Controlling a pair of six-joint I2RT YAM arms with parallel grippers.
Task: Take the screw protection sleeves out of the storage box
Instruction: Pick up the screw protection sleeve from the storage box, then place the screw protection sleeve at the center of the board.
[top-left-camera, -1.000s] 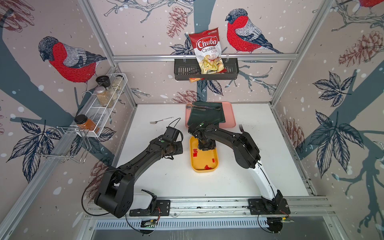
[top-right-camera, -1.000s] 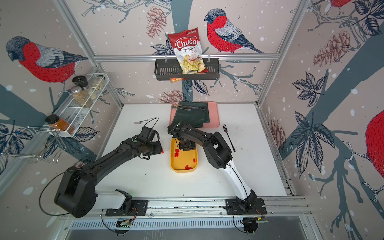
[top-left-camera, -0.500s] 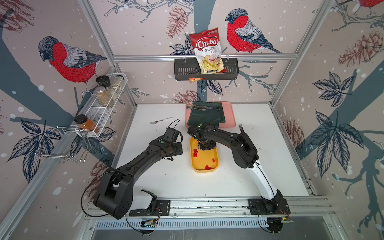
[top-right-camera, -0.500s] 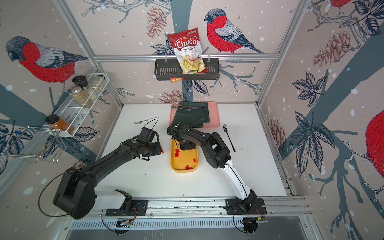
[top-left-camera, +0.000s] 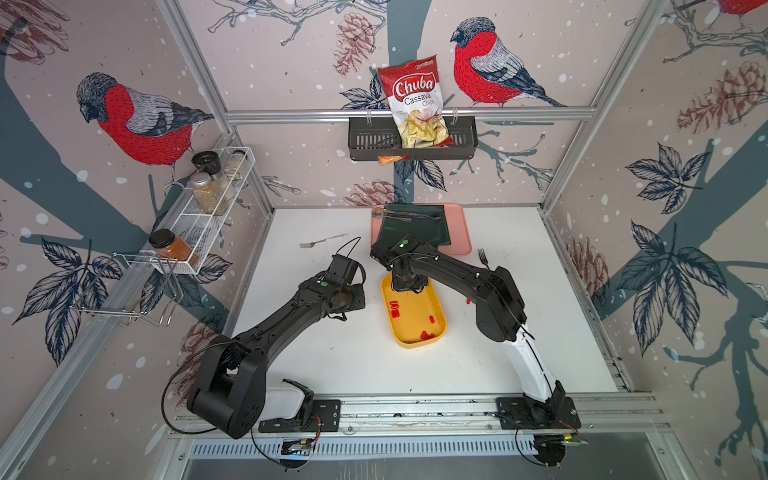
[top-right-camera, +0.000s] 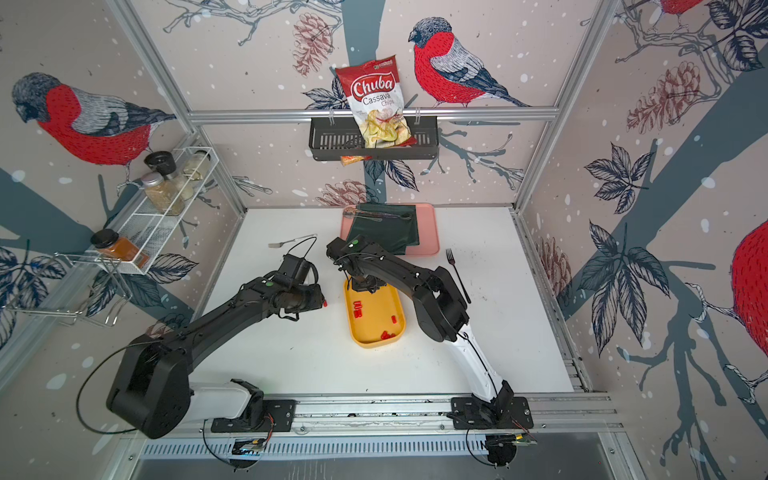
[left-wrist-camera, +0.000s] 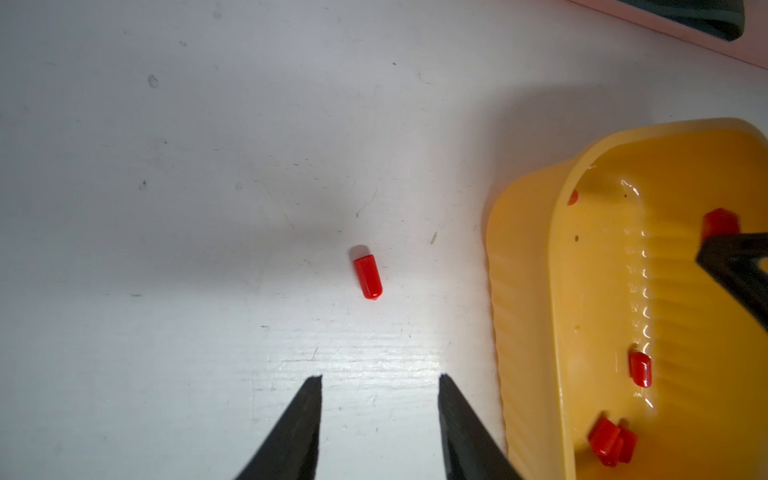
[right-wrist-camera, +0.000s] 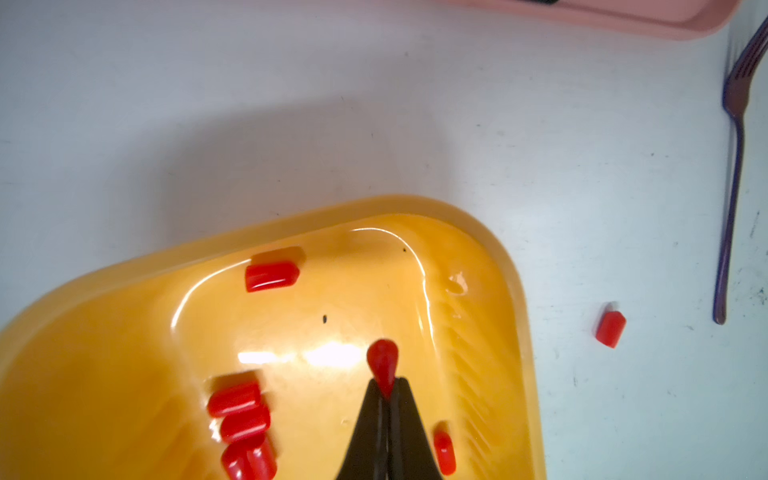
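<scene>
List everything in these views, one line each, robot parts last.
box: one, yellow-orange, middle of the table.
sleeves: roughly ten, red; most in the box, one on the table each side of it, one pinched.
tray: one, pink, far table edge.
cloth: one, dark green, on the tray.
metal utensil: one, on the cloth.
silver fork: one, far left of the table.
dark fork: one, right of the box.
basket: one, black, back wall, holding a chip bag.
rack: one, white wire, left wall, holding four jars.
left fingers: black, open, over the table beside the box.
right fingers: black, shut on a sleeve above the box.
</scene>
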